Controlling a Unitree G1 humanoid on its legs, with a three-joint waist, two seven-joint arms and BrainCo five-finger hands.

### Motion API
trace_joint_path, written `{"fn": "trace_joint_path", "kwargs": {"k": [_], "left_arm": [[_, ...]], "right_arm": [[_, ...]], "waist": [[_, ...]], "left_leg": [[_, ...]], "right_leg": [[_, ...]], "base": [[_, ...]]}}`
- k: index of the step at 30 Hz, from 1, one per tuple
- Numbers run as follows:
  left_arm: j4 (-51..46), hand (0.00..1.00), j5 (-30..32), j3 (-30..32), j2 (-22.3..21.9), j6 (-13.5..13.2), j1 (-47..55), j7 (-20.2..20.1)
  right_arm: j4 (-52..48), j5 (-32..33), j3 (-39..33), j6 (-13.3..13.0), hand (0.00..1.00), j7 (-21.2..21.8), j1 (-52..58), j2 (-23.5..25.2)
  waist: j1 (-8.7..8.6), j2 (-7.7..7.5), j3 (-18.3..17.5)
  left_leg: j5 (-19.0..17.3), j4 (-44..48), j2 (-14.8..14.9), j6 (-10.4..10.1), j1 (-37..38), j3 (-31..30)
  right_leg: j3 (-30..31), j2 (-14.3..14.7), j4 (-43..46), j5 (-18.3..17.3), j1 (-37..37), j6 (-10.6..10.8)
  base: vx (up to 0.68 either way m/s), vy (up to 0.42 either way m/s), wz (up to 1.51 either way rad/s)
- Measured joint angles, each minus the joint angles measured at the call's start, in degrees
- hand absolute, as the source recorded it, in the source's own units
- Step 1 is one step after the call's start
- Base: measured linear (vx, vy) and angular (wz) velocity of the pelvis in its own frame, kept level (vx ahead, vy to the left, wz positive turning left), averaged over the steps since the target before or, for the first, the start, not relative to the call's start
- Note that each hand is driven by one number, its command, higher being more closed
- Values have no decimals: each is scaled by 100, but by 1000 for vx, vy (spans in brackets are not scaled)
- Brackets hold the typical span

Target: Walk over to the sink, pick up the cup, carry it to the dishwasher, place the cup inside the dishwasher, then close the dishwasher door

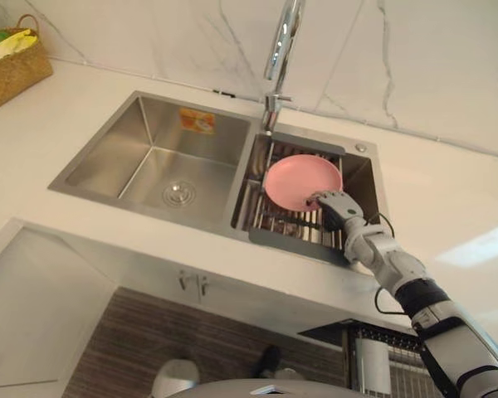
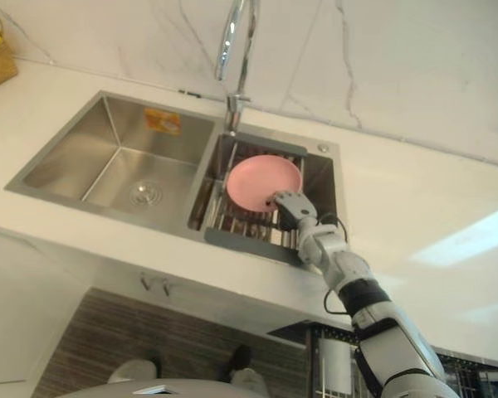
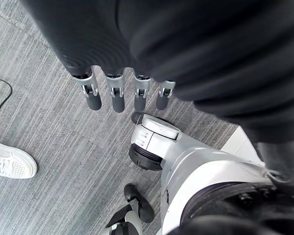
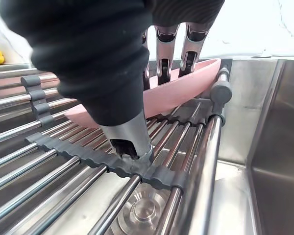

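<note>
No cup is in sight; a shallow pink dish (image 1: pixel 301 181) lies tilted on the roll-up metal rack (image 1: pixel 274 222) over the sink's right basin. My right hand (image 1: pixel 335 203) reaches in from the right and is at the dish's near edge. In the right wrist view its fingers (image 4: pixel 164 61) stretch over the pink rim (image 4: pixel 181 90) while the thumb (image 4: pixel 130 139) rests on the rack bars in front of the dish, not under it. The hand is open. My left hand (image 3: pixel 116 93) hangs by my side over the floor, fingers straight.
A steel double sink (image 1: pixel 153 153) is set in a white counter, with a tall chrome faucet (image 1: pixel 280 50) behind the divider. A wicker basket (image 1: pixel 8 62) stands at the far left. Below the counter at the right is a wire dishwasher rack (image 1: pixel 386 361). A person's white shoe (image 3: pixel 10 164) is on the floor.
</note>
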Motion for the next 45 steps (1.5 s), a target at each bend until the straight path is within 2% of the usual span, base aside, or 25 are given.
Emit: {"fn": "trace_joint_path", "kwargs": {"k": [4,6,14,37,45], "left_arm": [[4,0,-2,1,0,2,0,-12],[7,0,-2,0,1,10,0,-12],[12,0,20,1,0,-2,1,0],[5,0,67,18,2,-9,1,-6],[6,0,67,21,-6,-8,3,-8]], "right_arm": [[0,-207,-10,58,100,-276,-23,69],[-13,-429,-10,-3,100,-480,-48,206],[-11,-450,-1,-33,100,-840,-46,272],[-33,-623,21,-27,100,-859,-48,113],[-129,-811,-163,-30,100,-1151,-40,-83]], "waist": [[17,-3,-3],[16,-9,-8],[25,-14,-14],[20,-10,-12],[-28,5,-12]], "left_leg": [[51,-84,-19,14,8,-7],[51,-80,-20,14,10,0],[49,-76,-17,13,9,30],[-24,29,-11,21,5,137],[-59,36,-9,28,27,194]], "right_leg": [[-32,-25,0,12,-5,3],[-26,-26,0,13,-5,2],[-11,-24,0,13,-13,2],[100,-12,0,17,-60,6],[156,-5,0,23,-62,14]], "base": [[-4,5,6],[0,0,0],[0,0,0],[1,2,-2],[-1,5,-3]]}}
